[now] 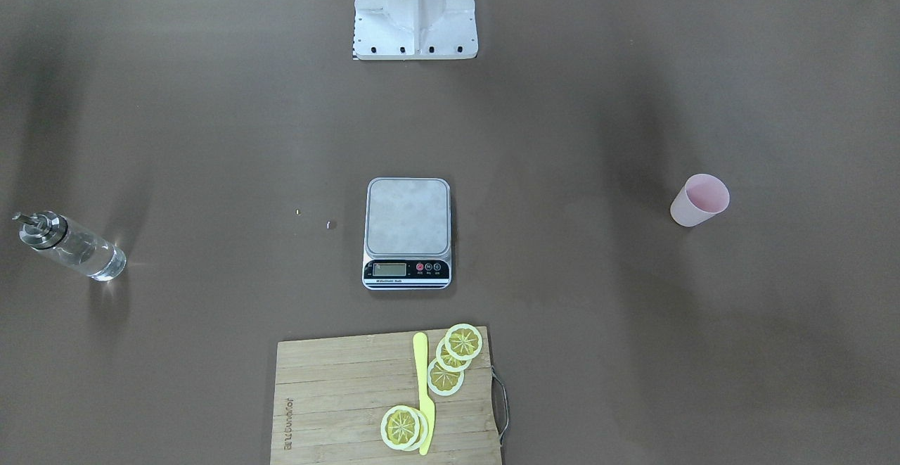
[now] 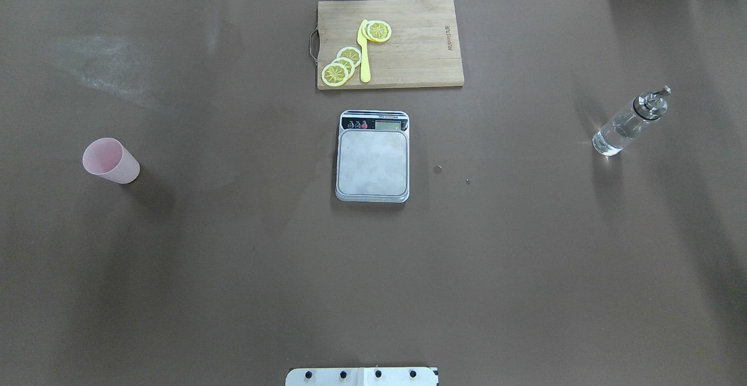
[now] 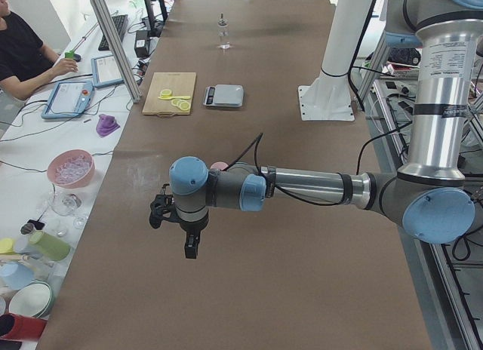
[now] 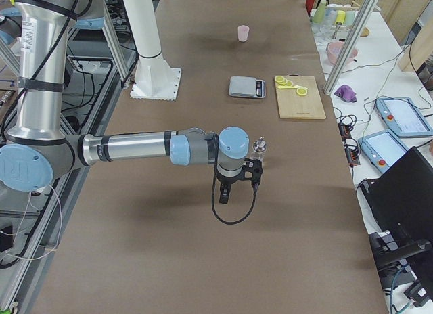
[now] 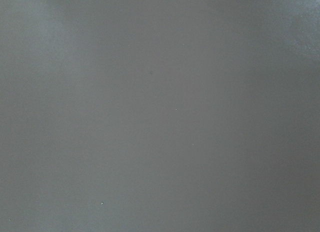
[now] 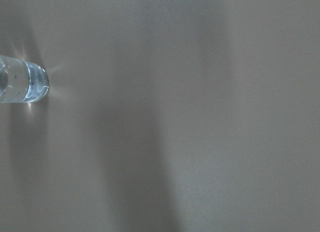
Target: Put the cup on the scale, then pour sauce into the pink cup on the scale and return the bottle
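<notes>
Gripper opening cannot be told for the left gripper (image 3: 158, 213) or the right gripper (image 4: 252, 175). Neither holds the cup (image 2: 111, 161), which looks light, smooth and thin-walled, so pinch it gently mid-wall.

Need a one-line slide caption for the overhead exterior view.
Table layout: pink cup at left, bare scale in the centre, bottle at right, cutting board with lemon slices beyond.

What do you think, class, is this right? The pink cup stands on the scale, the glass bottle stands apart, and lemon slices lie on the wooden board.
No. The overhead exterior view shows the pink cup on the table, apart from the scale, which is bare. The glass bottle does stand apart, and lemon slices lie on the wooden board.
</notes>
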Motion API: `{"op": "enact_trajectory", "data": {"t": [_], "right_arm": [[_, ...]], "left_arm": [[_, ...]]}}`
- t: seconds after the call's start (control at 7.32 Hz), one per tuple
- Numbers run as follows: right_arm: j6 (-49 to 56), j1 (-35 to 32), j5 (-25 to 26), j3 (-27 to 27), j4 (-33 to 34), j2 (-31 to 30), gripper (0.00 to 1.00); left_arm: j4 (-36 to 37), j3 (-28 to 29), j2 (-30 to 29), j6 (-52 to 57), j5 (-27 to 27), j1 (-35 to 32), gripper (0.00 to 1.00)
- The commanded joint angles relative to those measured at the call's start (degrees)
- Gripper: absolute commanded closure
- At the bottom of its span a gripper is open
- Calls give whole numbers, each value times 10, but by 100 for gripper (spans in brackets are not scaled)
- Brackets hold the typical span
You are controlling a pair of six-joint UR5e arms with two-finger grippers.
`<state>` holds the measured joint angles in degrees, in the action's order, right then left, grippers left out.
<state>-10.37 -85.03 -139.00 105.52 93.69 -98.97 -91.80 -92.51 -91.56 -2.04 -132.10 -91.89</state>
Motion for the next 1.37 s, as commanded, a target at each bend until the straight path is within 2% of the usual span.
{"op": "enact_trajectory", "data": {"t": [0.0, 0.68, 0.96, 1.23], "right_arm": [[1, -1, -2, 2, -1, 0, 0], [0, -5, -2, 5, -1, 0, 0], [0, -6, -2, 6, -1, 0, 0], [0, -6, -3, 7, -1, 2, 0]], "left_arm": [[-1, -2, 0, -1, 0, 0, 1], [2, -20, -15, 5, -4, 6, 1], [-5, -21, 1, 8, -4, 7, 1], [-3, -2, -15, 65, 0, 10, 1]]}}
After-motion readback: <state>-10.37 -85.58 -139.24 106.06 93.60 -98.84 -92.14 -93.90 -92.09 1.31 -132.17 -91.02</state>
